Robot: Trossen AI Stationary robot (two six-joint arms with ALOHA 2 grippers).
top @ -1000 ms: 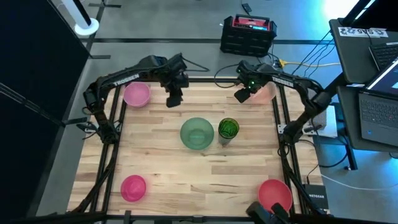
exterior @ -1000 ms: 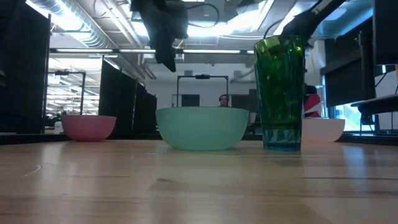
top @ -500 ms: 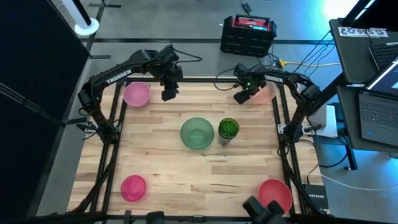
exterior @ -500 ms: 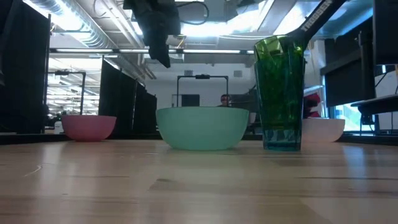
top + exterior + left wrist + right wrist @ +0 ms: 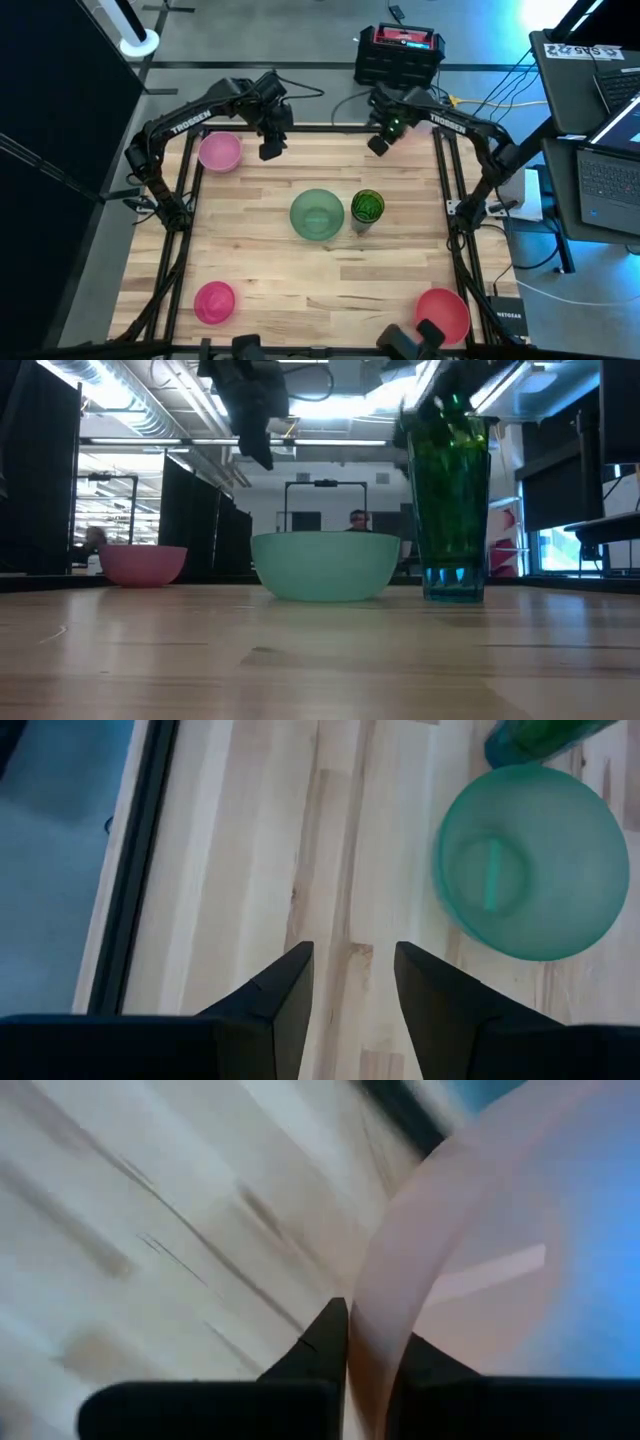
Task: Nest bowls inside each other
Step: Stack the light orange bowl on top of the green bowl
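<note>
Your right gripper [image 5: 368, 1345] has its two fingers pinched shut on the rim of the pale pink bowl [image 5: 470, 1270]; the wall of the bowl passes between them, and most of the bowl runs off the edge of the right wrist view. From above, that gripper [image 5: 378, 145] sits at the table's far right corner, and the bowl it holds is hidden under the arm there, so you cannot make it out in the high view.

Your left gripper [image 5: 350, 982] hangs with its fingers apart and nothing between them, over bare wood near the far edge, beside the pink bowl [image 5: 219, 152] in the far left corner.

At mid-table the mint-green bowl [image 5: 316, 214] stands just beside a green tumbler [image 5: 367, 208]; whether they touch you cannot tell. A second pink bowl [image 5: 214, 302] lies at the near left. The red bowl [image 5: 443, 311] at the near right is partly covered by dark hardware at the picture's bottom edge.
</note>
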